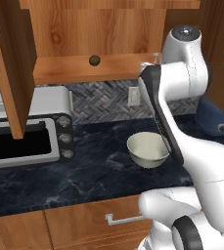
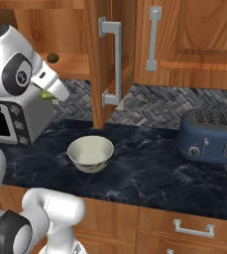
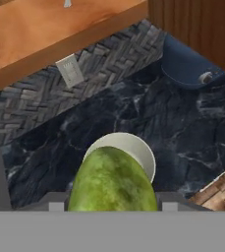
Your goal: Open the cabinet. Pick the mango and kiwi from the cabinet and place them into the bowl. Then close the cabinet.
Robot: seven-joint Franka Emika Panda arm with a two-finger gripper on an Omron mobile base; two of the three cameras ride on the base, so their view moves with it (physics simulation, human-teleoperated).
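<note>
Since the mango (image 3: 113,179) is clamped between the jaws and hangs above and behind the bowl (image 3: 133,150), the step in hand looks like carrying it over and down for a drop. I would judge it best to centre the fruit over the bowl's mouth and lower it close to the rim before letting go, so it cannot bounce out onto the worktop (image 1: 84,166). The bowl (image 1: 147,149) stands mid-worktop, nearer the front edge than the wall. The kiwi (image 1: 94,60) waits on the shelf of the open cabinet (image 1: 84,68), around the middle of its depth. The gripper (image 2: 48,95) points steeply down just below that shelf, forearm angled from the raised elbow, wrist tilted toward the bowl (image 2: 90,153).
</note>
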